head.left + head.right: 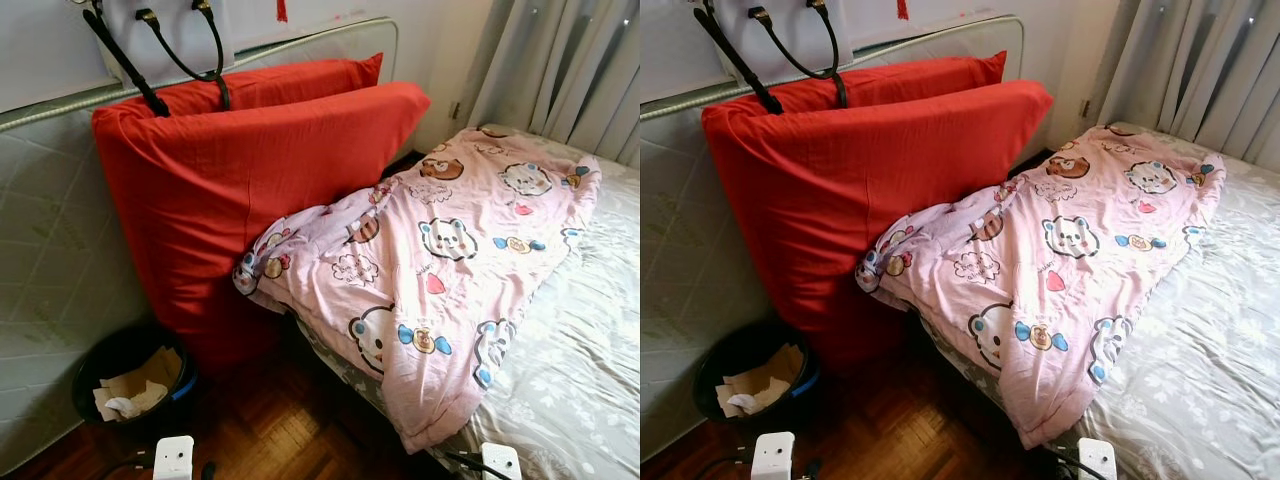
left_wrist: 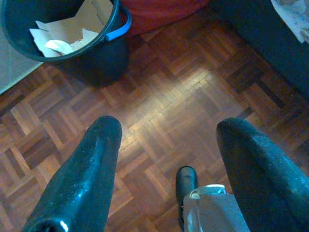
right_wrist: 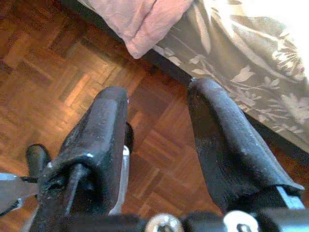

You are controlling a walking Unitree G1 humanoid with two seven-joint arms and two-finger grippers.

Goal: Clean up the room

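Basically pink cartoon-print quilt (image 1: 440, 260) lies crumpled on bed (image 1: 590, 350); left gripper (image 2: 166, 130) and right gripper (image 3: 157, 96) spread wide, empty.

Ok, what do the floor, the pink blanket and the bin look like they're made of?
The floor looks like wood parquet with a glossy finish: small blocks in a basket-weave pattern, catching light. The pink blanket seems soft printed cotton, wrinkled and matte. The bin looks like dark, smooth plastic, though metal can't be ruled out.

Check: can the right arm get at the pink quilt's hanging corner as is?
Probably yes. The right gripper, jaws open, hangs over bare parquet floor with the pink quilt corner just ahead, nothing between.
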